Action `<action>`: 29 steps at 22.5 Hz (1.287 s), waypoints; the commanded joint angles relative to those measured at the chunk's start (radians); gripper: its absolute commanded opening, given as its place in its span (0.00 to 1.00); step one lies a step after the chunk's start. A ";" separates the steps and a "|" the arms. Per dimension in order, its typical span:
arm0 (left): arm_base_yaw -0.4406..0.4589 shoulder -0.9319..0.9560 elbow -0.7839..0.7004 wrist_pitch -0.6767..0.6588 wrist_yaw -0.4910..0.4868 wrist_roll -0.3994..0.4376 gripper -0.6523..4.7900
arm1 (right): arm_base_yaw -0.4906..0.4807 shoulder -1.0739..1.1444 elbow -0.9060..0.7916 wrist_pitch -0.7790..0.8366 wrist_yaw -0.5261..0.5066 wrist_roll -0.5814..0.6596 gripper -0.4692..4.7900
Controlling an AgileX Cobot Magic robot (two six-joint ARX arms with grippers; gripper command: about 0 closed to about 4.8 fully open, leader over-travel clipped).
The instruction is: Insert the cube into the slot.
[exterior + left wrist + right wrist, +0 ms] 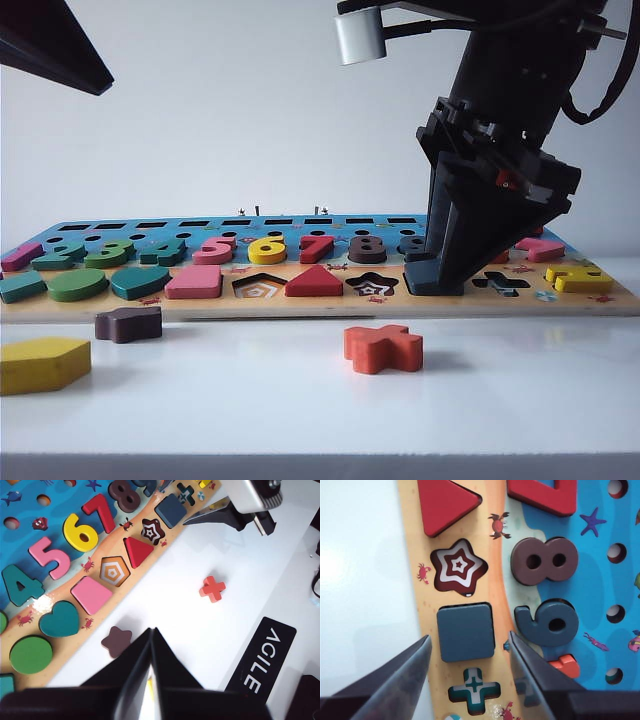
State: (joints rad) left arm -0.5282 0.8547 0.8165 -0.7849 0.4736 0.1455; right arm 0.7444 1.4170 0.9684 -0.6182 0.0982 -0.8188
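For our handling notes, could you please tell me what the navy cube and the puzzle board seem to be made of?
Navy cube: probably painted wood, with a matte, even coat and softly rounded corners. Puzzle board: likely wood or plywood, with a pale bare edge under a printed, colourful top.

cube [466, 631] in slot, between star recess [458, 568], cross recess [474, 690]

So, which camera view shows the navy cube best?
The right wrist view: the cube fills its slot, seen from above between the open right pincer. The left wrist view shows it small and far; the exterior view hides it behind the pincer.
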 commanded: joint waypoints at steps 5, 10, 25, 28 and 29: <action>0.000 0.000 0.004 0.010 0.020 0.004 0.15 | 0.002 -0.082 0.004 0.035 0.000 0.081 0.63; 0.000 0.000 0.004 0.010 0.024 0.005 0.15 | 0.002 -0.127 0.004 0.033 0.013 0.120 0.54; 0.000 0.001 0.004 0.010 0.023 0.004 0.15 | -0.010 -0.105 -0.004 -0.050 0.010 0.450 0.07; 0.000 0.001 0.004 0.010 0.024 0.004 0.15 | -0.012 -0.082 -0.004 -0.072 0.010 0.484 0.07; 0.000 0.001 0.004 0.010 0.023 0.004 0.15 | -0.013 -0.080 -0.005 -0.072 0.011 0.486 0.07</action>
State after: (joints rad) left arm -0.5282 0.8547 0.8165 -0.7830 0.4892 0.1459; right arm 0.7303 1.3399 0.9607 -0.6930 0.1081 -0.3454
